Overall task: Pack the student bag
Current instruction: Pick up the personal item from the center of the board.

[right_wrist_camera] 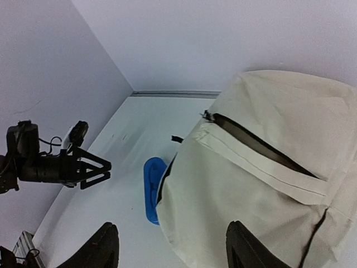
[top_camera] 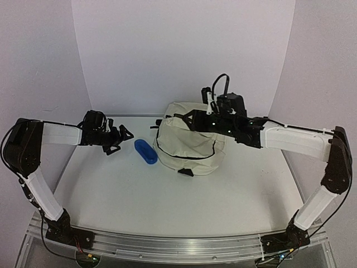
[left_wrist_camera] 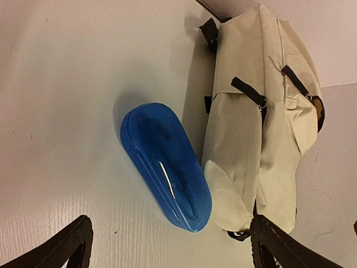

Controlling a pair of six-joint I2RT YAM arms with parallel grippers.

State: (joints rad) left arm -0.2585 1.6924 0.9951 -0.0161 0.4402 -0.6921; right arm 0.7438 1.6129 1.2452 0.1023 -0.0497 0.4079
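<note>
White table (top_camera: 139, 190) bears student bag (top_camera: 189, 146) beside blue case (top_camera: 146, 152); left gripper (top_camera: 121, 139), right gripper (top_camera: 187, 116) released.

A: The bag (top_camera: 192, 146)? Matt cream cloth, plainly woven, with black webbing straps (left_wrist_camera: 246, 91).
B: And the case (left_wrist_camera: 166, 166) beside the bag?
A: Glossy blue see-through plastic. The tabletop (left_wrist_camera: 50, 111) is matt white, faintly grained.

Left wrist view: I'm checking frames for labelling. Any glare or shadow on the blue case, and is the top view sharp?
Left wrist: thin white glare streak on the blue case, soft shadow beside it on the table. Top external: evenly lit, slightly soft, no glare on the student bag.
</note>
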